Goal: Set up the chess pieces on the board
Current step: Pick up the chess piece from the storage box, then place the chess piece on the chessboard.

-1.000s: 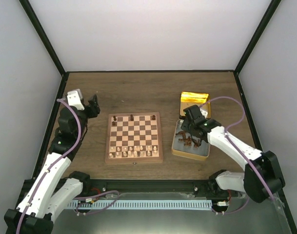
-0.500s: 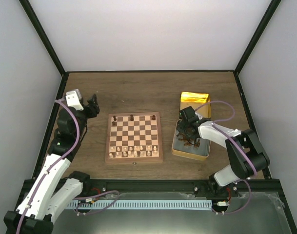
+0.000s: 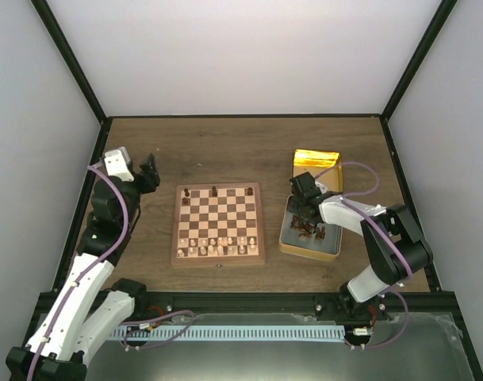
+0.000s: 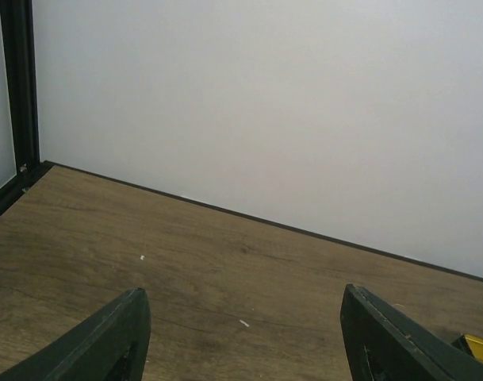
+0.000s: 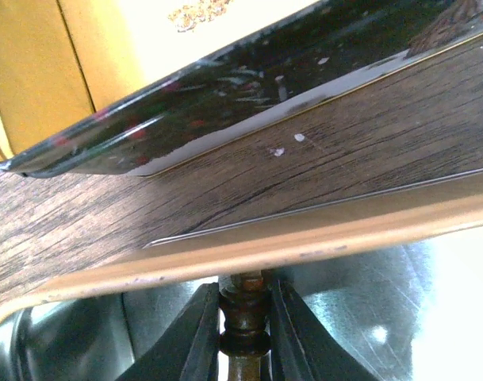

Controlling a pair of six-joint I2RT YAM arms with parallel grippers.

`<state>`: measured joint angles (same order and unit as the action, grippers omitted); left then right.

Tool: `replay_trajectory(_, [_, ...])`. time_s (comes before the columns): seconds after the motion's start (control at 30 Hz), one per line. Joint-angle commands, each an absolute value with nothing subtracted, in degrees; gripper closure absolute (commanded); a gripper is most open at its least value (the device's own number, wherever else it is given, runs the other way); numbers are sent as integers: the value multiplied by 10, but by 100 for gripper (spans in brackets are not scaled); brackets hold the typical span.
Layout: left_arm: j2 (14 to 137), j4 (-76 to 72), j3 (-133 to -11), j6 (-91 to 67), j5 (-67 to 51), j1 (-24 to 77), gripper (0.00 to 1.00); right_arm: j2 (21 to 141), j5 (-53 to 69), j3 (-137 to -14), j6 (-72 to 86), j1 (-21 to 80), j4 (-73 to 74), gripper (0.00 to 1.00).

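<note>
— How far along are you?

— More than half done. On the board (image 3: 218, 260) only a few dark pieces (image 3: 214, 191) stand along the far edge. The pale men (image 3: 213, 247) fill the near two rows. The rest of the dark ones lie jumbled in the tin (image 3: 308, 255) near the table's right edge.

— And your claws?

— My right claw (image 5: 243, 337) is down in the tin, clamped on one dark piece (image 5: 243, 313) around its stem. My left claw (image 3: 151, 169) hangs spread and empty by the left edge.

— What can't you make out?

— Which piece I've got, since the wrist view shows only its turned middle. From above the jumble is too small to count, and my arm covers part of it.
</note>
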<state>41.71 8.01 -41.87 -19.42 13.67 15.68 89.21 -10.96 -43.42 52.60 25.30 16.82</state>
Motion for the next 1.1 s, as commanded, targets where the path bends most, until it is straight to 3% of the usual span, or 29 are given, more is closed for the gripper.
replay_trajectory(0.0, [411,69,-410,-190,118,157,32,875,-122,-430,521,248,171,86])
replay_trajectory(0.43, [440,10,-393,-182,-90,157,31,734,-111,-371,559,248,125,90])
replay_trajectory(0.77, [545,-32,-402,-218,-243,171,33,640,-38,-351,523,249,88,89])
replay_trajectory(1.07, [625,-139,-378,-267,-230,285,33,606,85,-323,582,250,5,89])
